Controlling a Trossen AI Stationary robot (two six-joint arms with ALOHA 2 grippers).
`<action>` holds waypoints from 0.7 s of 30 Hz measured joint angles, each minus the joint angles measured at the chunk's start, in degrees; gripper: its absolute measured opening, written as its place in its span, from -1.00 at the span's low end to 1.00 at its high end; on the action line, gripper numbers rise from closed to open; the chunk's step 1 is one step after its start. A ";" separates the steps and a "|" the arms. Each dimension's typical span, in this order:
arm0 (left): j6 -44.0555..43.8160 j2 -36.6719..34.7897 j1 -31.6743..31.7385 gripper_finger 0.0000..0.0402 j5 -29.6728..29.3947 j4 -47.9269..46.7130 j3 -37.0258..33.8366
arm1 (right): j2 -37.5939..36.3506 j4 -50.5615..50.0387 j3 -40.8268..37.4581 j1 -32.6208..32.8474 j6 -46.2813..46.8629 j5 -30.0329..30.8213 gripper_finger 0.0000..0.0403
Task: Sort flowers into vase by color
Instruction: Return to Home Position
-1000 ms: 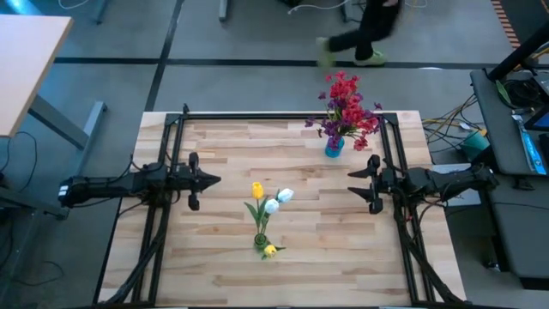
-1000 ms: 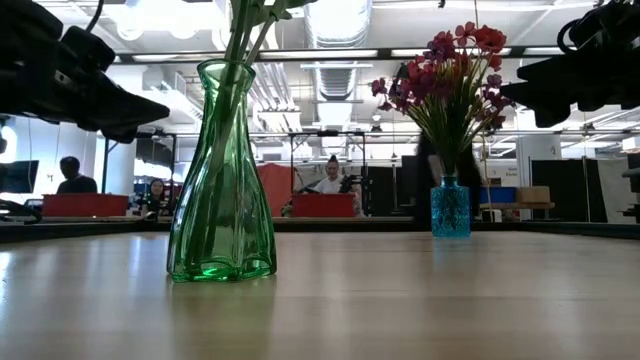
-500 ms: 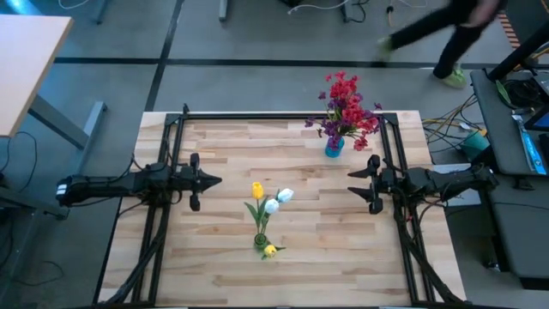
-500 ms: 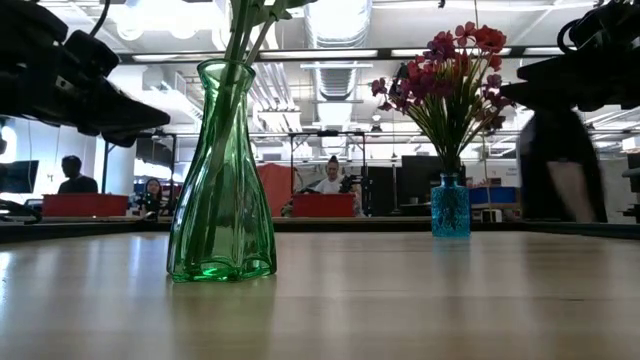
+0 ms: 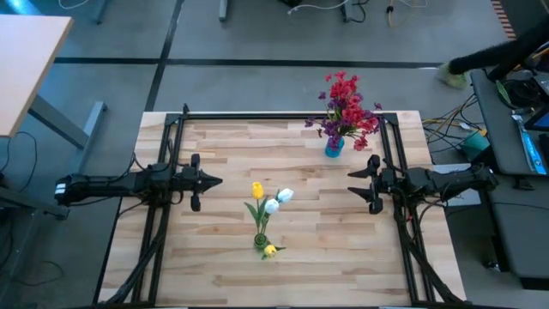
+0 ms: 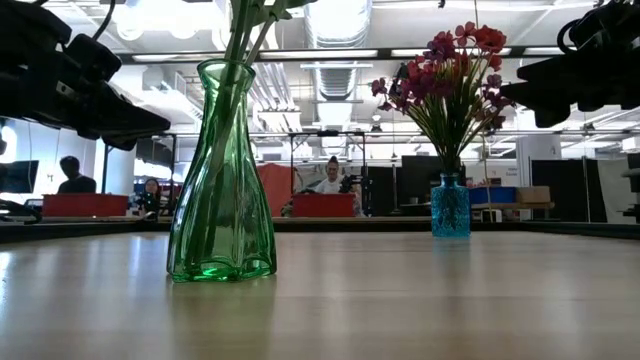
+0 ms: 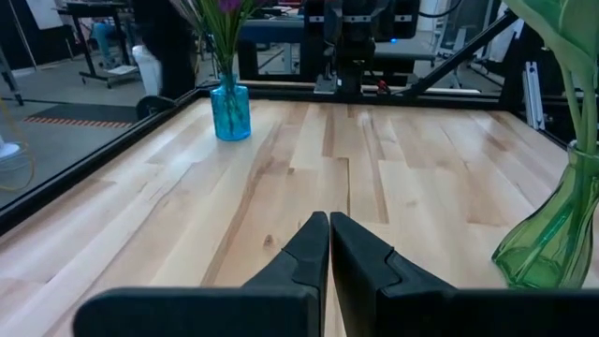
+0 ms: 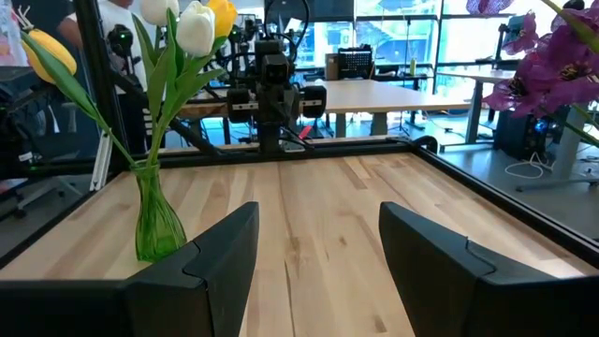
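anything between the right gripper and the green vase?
Nothing visible: only bare table between the open right gripper and the green vase. The blue vase stands off that line.

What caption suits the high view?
Tulips in green vase, red-purple flowers in blue vase; left gripper, right gripper at sides.

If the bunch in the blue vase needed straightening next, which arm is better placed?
Right, probably: the right gripper is open and close to the blue vase on its side of the table; the left gripper is shut, farther off, nearer the green vase.
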 joint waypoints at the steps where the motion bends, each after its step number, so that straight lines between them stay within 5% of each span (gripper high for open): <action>1: -0.02 0.02 0.00 -1.00 0.00 0.00 0.00 | 0.00 -0.02 0.00 0.00 0.00 0.00 0.07; 21: -0.02 0.54 0.00 -1.00 0.00 0.02 0.02 | 0.00 -0.04 0.00 0.00 0.00 0.00 0.07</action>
